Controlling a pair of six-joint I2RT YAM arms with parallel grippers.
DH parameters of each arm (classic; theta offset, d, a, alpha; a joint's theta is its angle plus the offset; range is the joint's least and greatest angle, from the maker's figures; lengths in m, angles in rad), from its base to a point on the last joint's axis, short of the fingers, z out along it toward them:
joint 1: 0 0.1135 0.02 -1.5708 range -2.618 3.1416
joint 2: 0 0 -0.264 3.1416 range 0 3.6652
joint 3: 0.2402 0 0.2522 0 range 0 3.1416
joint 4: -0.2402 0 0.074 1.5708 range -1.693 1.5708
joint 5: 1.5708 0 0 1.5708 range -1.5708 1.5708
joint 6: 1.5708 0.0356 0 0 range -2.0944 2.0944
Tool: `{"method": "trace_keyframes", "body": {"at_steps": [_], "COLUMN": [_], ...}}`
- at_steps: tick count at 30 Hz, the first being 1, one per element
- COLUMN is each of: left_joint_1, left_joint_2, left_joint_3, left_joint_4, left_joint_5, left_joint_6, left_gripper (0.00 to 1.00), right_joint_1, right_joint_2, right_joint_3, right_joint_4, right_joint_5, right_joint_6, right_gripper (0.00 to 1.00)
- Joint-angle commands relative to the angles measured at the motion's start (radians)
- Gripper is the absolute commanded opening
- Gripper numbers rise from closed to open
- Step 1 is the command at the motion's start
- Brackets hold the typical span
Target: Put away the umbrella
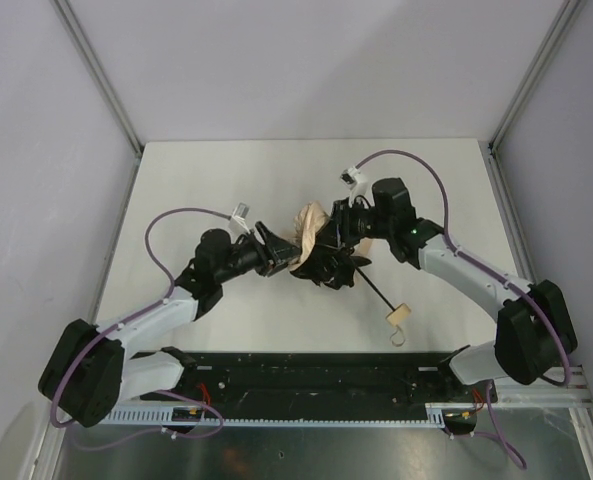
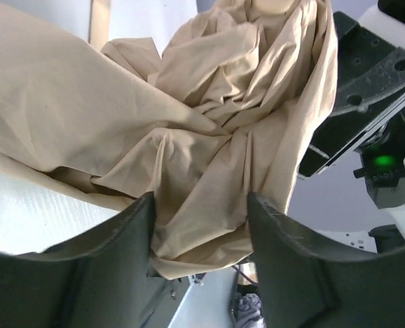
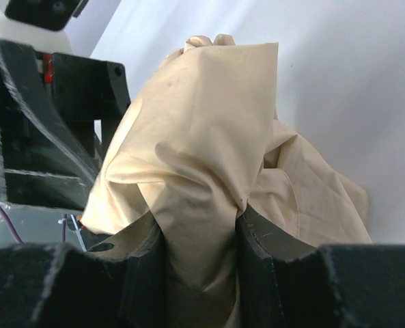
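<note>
One umbrella (image 1: pixel 311 225) is held up above the middle of the table (image 1: pixel 226 180). Its tan canopy (image 2: pixel 209 137) is bunched into a loose, crumpled wad between the two arms. Its thin black shaft (image 1: pixel 376 293) runs out toward the near right and ends in a small pale handle (image 1: pixel 399 314) with a loop (image 1: pixel 397 338) hanging off it.

The right gripper (image 3: pixel 199 229) is clamped on a thick fold of the cloth, which is squeezed narrow between its fingers. The left gripper (image 2: pixel 201 205) comes in from the other side, with a finger on either side of another hanging fold. The cloth fills the gap between them, but I cannot tell whether they are biting it or only bracketing it.

To my eye this is the gathering stage, with the canopy being collected so it can be wrapped snug around the shaft. Nothing is tidy enough to stow yet. I would guess the next move calls for the left side to get a sure pinch on its fold. After that, the two need to work against each other, one anchoring while the other draws the slack in. The fabric is limp and likely to slip or spring back out.

As for writing, I can read none: no brand on the cloth and no label on the handle. The only marking is a small green light (image 2: pixel 383 162) glowing on the right arm.
</note>
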Motion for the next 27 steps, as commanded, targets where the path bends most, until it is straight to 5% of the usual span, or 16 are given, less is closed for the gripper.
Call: {"method": "trace_keyframes", "body": {"at_steps": [1,6,13,14,19,22,27], "left_joint_1": [-0.045,-0.123,-0.246,-0.245,-0.223,-0.181,-0.074], "left_joint_2": [-0.007,0.021,0.220,0.233,0.152,0.050,-0.148], "left_joint_3": [0.030,0.096,0.245,0.249,0.181,0.127,-0.007], "left_joint_4": [0.083,0.086,0.091,0.091,0.090,0.062,0.000], "left_joint_5": [0.021,-0.009,-0.048,-0.041,-0.074,-0.080,-0.067], "left_joint_6": [0.016,0.008,0.018,0.020,0.055,0.080,0.106], "left_gripper": [0.53,0.07,0.00,0.03,0.51,0.61,0.61], "right_joint_1": [-0.003,-0.008,-0.051,-0.077,-0.175,-0.190,-0.120], "right_joint_2": [-0.088,-0.122,-0.214,-0.233,-0.311,-0.360,-0.368], "right_joint_3": [0.016,0.018,0.018,0.018,0.062,0.077,0.092], "right_joint_4": [0.106,0.085,0.145,0.154,0.078,0.017,-0.046], "right_joint_5": [0.080,0.138,0.167,0.148,0.146,0.205,0.320], "right_joint_6": [0.060,0.060,-0.025,-0.037,-0.221,-0.394,-0.699], "right_gripper": [0.00,0.00,0.00,0.00,0.00,0.00,0.00]}}
